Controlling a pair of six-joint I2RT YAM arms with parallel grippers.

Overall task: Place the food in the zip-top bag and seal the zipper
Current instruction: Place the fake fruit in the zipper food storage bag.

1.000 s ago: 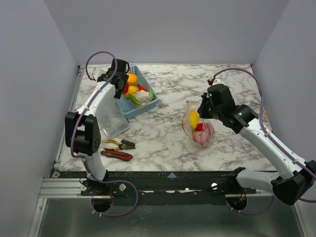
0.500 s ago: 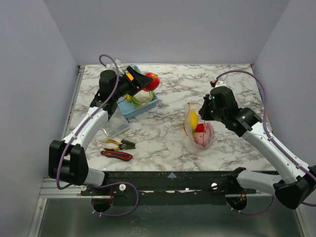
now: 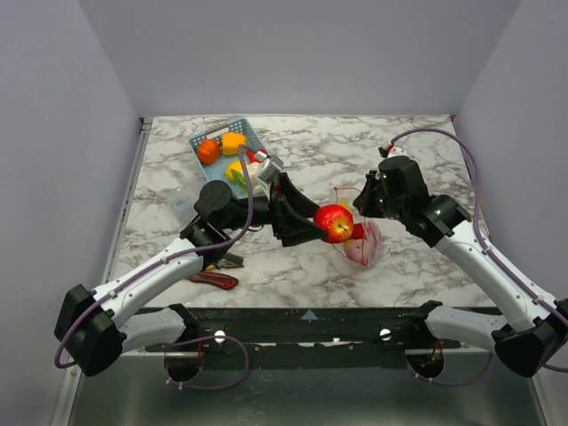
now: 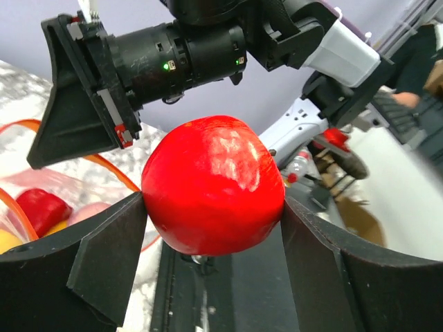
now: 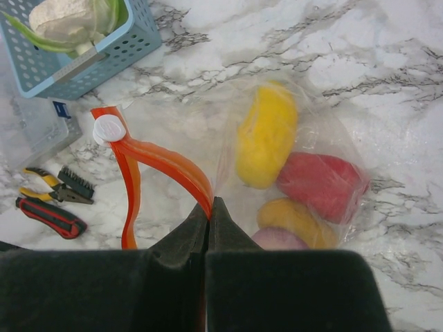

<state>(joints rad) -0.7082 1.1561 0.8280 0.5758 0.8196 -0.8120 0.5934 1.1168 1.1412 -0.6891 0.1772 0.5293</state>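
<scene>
— What does the left gripper (image 4: 211,238) have?
— A glossy red toy apple (image 4: 213,183), clamped by its sides between the two black fingers (image 4: 104,266), with the jaws standing wide around it. From above, it hangs over the white marble table (image 3: 399,151), just beside the left rim of the clear crinkly zip-top bag (image 3: 371,253).
— Is it touching the bag?
— I cannot tell; the apple covers that edge.
— And the right gripper (image 5: 209,211)?
— Pinched tight on the thin orange-red zipper strip (image 5: 166,162) at the bag's mouth, holding that edge up, and the mouth gapes towards the left arm. The strip loops out from the fingertips, and its small white plastic slider (image 5: 109,128) sits at the far end of the loop.
— Anything inside?
— Four pieces lie at the bag's bottom: a long yellow fruit (image 5: 266,135), a red piece (image 5: 322,178), an orange-yellow one (image 5: 294,218) and a pale purple one (image 5: 277,239), partly hidden by the gripper.
— The rest of the food?
— In the blue plastic lattice basket (image 5: 97,63) at the far left of the table: a round orange fruit (image 3: 208,151), a yellow one (image 3: 233,140) and a white-and-green leafy vegetable (image 5: 69,17).
— Other things?
— A red-handled utility knife (image 5: 52,216) and small yellow-handled pliers (image 5: 55,188) lie side by side near the front-left edge, well apart from the bag
</scene>
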